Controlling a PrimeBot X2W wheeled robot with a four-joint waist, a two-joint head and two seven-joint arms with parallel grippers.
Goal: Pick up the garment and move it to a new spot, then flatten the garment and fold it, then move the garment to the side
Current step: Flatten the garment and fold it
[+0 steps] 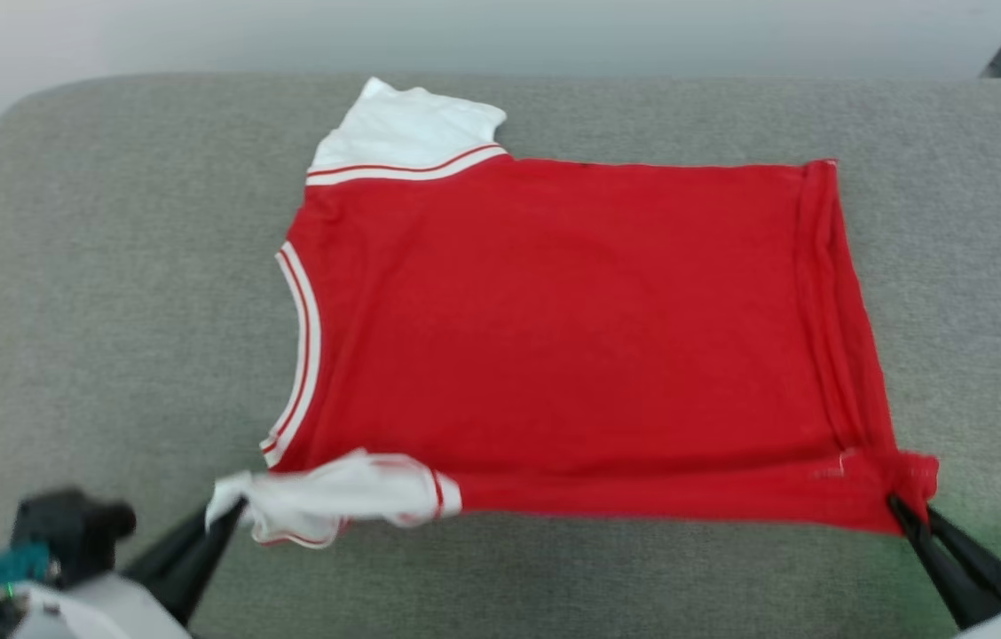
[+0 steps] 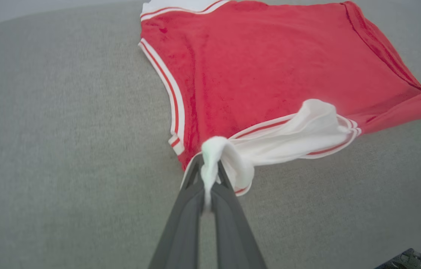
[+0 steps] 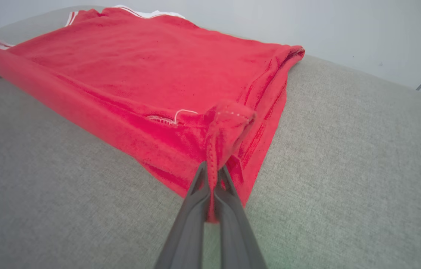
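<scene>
Head view: the shirt (image 1: 571, 337) lies spread on the middle of the grey cushion (image 1: 110, 266), with a plain red panel facing up. The striped collar (image 1: 301, 337) points toward the cushion's left end and the hem (image 1: 829, 293) toward its right end. One white sleeve (image 1: 412, 129) lies flat on the side toward the cushion's far edge. The other sleeve (image 1: 332, 497) is bunched and drawn toward the cushion's near edge.

Left gripper (image 1: 230, 513): located over the left part of the cushion's near edge.
- Jaws are clamped on the tip of the near sleeve.
- In the left wrist view, white fabric is pinched between the two dark fingers (image 2: 192, 209) and bulges above their tips. The sleeve stretches from the grip back to the red body.

Right gripper (image 1: 898, 508): located over the right part of the cushion's near edge.
- Jaws are clamped on the shirt's near hem corner (image 3: 229, 119).
- In the right wrist view, a fold of red fabric runs down between the fingers, and the stitched corner stands up above their tips.

The shirt's near edge runs in a straight, taut line between the two grips. The rest of the shirt rests on the cushion beyond both grippers.
</scene>
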